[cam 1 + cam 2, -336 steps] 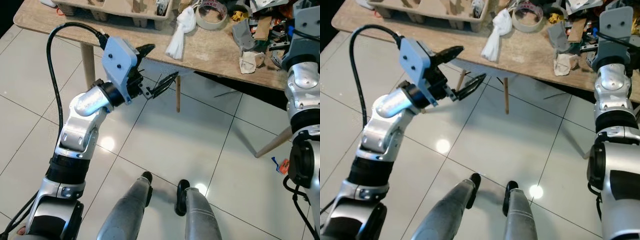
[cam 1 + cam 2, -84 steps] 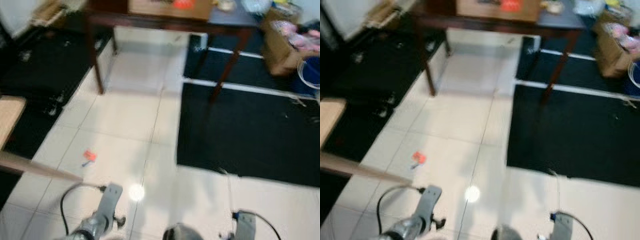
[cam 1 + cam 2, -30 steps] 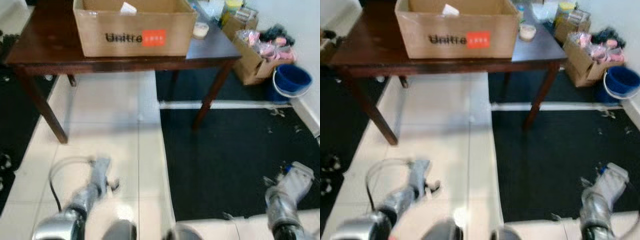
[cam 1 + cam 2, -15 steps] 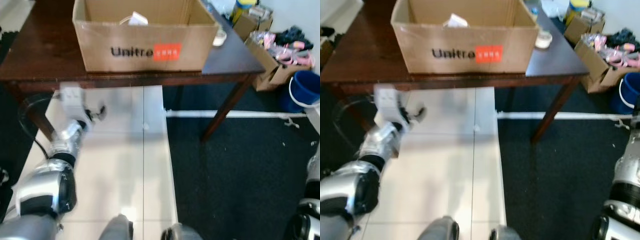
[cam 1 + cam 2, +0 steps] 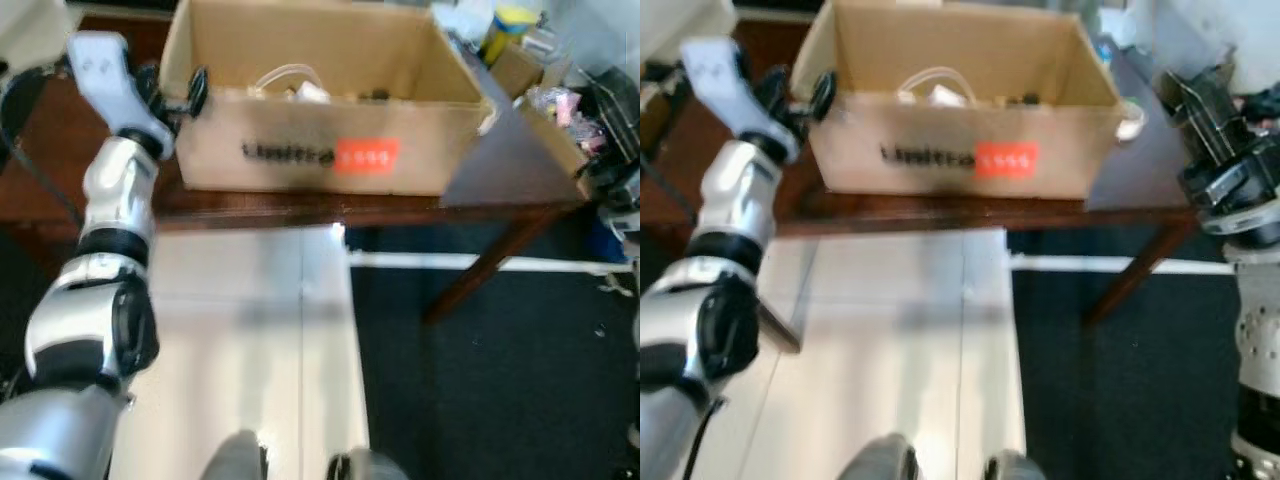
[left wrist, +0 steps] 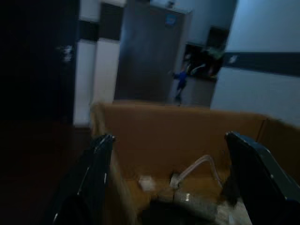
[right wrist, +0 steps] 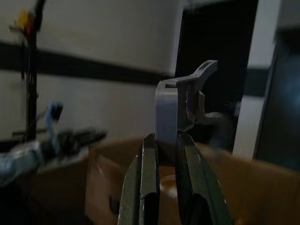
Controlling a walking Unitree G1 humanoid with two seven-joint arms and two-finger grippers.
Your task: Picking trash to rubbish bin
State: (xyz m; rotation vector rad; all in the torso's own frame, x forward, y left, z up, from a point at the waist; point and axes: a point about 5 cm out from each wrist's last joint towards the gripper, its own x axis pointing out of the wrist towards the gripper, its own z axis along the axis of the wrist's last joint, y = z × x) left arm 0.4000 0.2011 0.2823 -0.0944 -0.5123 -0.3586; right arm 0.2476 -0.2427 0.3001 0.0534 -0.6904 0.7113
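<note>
While facing the cardboard box [image 5: 300, 150] on the dark table [image 5: 500, 170], holding the right jaws, clamped on a grey plastic scrap [image 7: 166, 112], raised beside its right end, seemingly for dropping in, and keeping the left jaws spread wide at its left rim.

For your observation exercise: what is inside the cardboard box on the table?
Inside the box lie a looped clear tube, a white scrap and some small dark bits. The near wall hides the rest of the floor, so more may lie there.
</note>
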